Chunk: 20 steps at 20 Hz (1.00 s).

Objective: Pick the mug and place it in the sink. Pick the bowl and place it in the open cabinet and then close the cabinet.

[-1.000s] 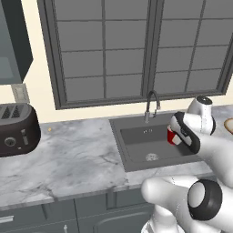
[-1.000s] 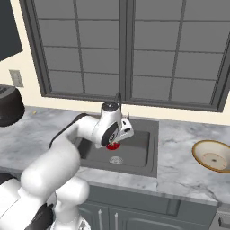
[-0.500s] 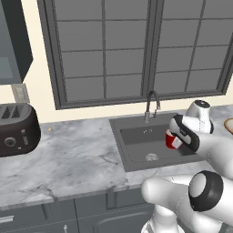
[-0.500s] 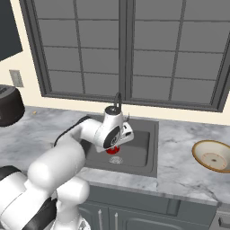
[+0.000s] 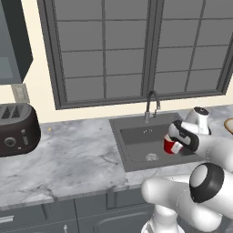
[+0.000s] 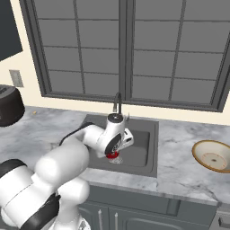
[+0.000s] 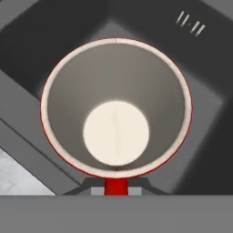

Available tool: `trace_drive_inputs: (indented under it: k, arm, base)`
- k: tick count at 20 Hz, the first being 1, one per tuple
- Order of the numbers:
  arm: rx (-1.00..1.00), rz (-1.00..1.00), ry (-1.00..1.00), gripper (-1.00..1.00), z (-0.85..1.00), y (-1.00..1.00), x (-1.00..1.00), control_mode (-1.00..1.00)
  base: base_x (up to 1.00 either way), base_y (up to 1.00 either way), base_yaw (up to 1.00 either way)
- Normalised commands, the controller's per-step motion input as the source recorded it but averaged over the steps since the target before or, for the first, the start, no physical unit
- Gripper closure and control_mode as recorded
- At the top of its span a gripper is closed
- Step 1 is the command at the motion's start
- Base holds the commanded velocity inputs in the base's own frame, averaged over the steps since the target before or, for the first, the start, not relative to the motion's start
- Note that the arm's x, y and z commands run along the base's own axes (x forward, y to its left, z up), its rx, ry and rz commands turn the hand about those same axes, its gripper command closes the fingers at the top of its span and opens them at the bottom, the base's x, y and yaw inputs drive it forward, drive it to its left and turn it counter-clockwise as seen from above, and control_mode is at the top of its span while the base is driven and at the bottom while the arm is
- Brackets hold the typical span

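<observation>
Gripper (image 5: 178,142) closed on the mug (image 5: 171,145): in the hand view the mug (image 7: 116,108) sits directly ahead of the jaws, mouth toward the camera, white inside and pale round bottom plain, thin red rim all round, and a short red tab of the handle at the lower edge between the finger tips (image 7: 95,189). The fingers themselves are mostly hidden under the mug, so contact is read from that handle between them. In the left base view the mug hangs upright below the hand, over the right half of the sink (image 5: 132,136), near the round drain (image 5: 151,157); whether its base touches the basin floor cannot be told. In the right base view the wrist covers most of the mug (image 6: 112,155); just a red sliver shows beneath the gripper (image 6: 117,148), over the sink (image 6: 143,148) floor. The left base view adds the faucet (image 5: 151,105) behind the basin, a dark toaster (image 5: 17,129) well apart on the marble counter (image 5: 68,154), and the lower corner of the cabinet (image 5: 13,41) at upper left. The right base view adds the bowl (image 6: 213,156), tan with a cream inside, upright on the counter right of the sink, well apart from the gripper. The hand view adds the basin's far wall with small overflow slots (image 7: 190,23).
</observation>
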Motion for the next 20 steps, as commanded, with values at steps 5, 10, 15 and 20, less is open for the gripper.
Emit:
trace_drive_inputs:
  k: [5, 10, 15, 20]
  arm:
    - [0.0, 0.01, 0.04, 1.0, -0.24, 0.0, 0.26, -1.0]
    - [0.0, 0.0, 0.06, 1.0, -0.19, 0.0, 0.3, -1.0]
    - [0.0, 0.0, 0.07, 1.0, -0.15, 0.0, 0.33, -1.0]
    - [0.0, 0.02, 0.02, 1.0, -0.2, 0.0, 0.17, -1.0]
  base:
    - [0.0, 0.0, 0.0]
    - [0.0, 0.0, 0.0]
    - [0.0, 0.0, 0.0]
    - [0.0, 0.0, 0.0]
